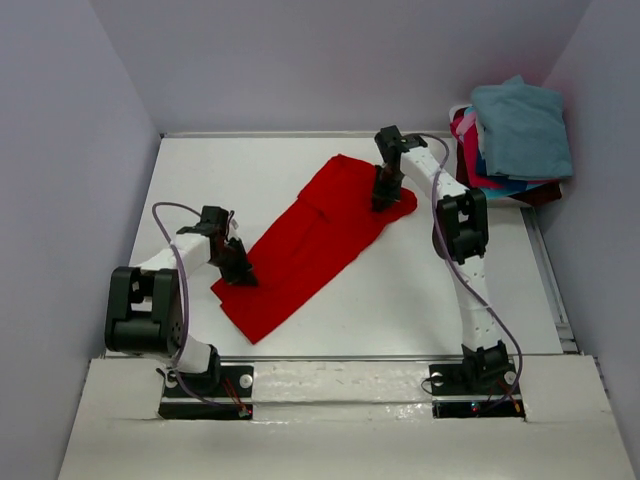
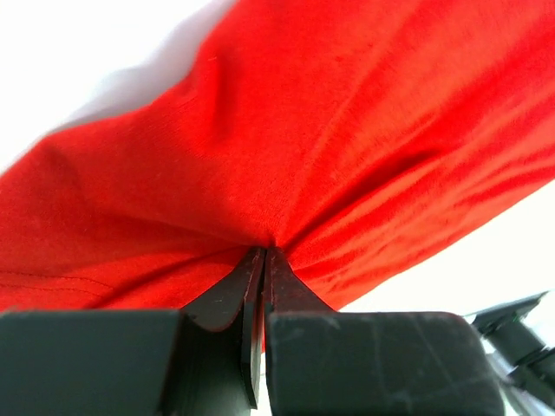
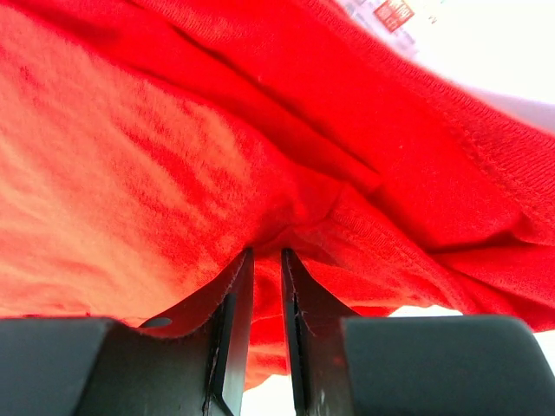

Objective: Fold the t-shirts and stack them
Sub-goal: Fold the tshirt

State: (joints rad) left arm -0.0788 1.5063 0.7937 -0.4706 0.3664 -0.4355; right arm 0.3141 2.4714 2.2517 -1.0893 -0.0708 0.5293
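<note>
The red t-shirt [image 1: 320,240] lies in a long diagonal strip across the white table, from near left to far right. My left gripper [image 1: 243,276] is shut on the shirt's near left edge; the left wrist view shows red cloth [image 2: 329,147] pinched between closed jaws [image 2: 265,251]. My right gripper [image 1: 384,203] is at the shirt's far right end; its jaws [image 3: 267,253] stand close together with a bunch of red cloth [image 3: 217,156] at their tips, not yet gripped. A pile of other t-shirts, teal-blue [image 1: 522,128] on top with pink, blue and dark maroon below, sits at the far right.
The white table [image 1: 420,290] has a raised back edge and a rail along its right side [image 1: 548,270]. Grey walls close in left, back and right. Both arm bases stand at the near edge.
</note>
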